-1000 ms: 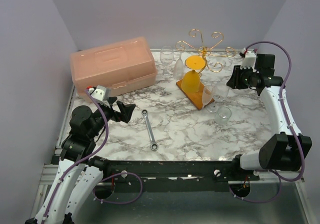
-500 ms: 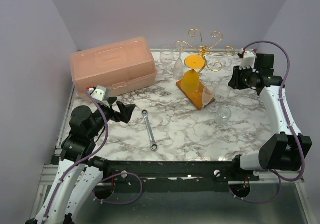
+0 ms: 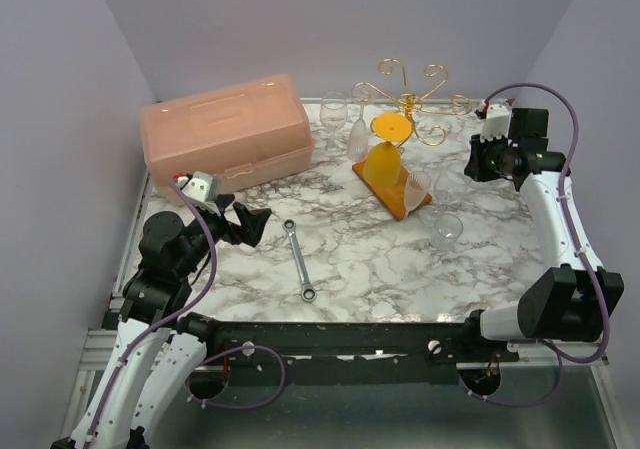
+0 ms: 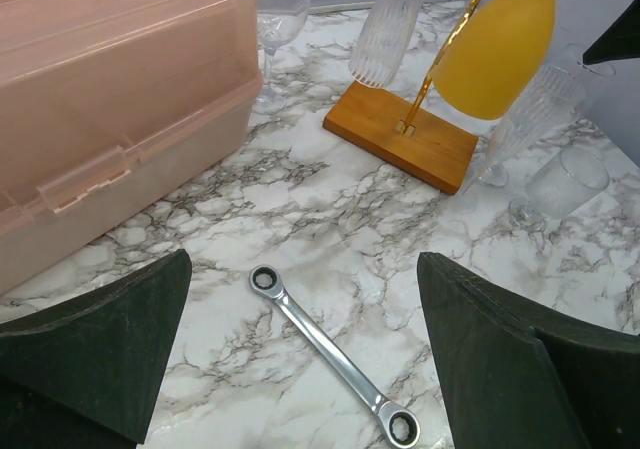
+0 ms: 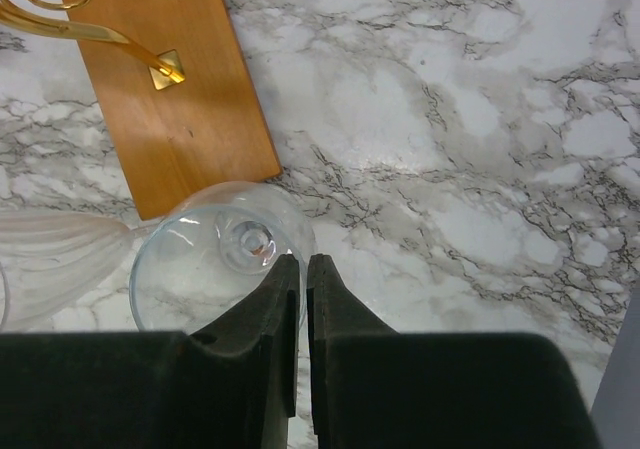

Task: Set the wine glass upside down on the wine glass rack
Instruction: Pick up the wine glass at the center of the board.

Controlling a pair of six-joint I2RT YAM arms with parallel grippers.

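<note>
Right gripper [image 5: 303, 261]: set to a thin slit, pinching the rim of the clear wine glass [image 5: 200, 259]. Glass upright on the marble table [image 5: 450, 169], stem axis vertical, just beside the wooden base of the wine glass rack [image 5: 170, 89]. Rack to the claw's left; inversion judged necessary. Left gripper [image 3: 262, 217] wide open, well apart.

Right wrist view: my right gripper [image 5: 303, 261] covers the near side of the glass [image 5: 215, 259]. The rim runs into the slit between the fingers and is lost there. The ribbed glass [image 5: 50, 254] is cut by the left edge. The rack [image 5: 170, 119] is cut by the top edge, scroll included.

Left wrist view: the box [image 4: 100, 89], the rack's stem and the orange glass [image 4: 500, 49] all run off the top.

Top view: I cannot make out the right fingertips.
</note>
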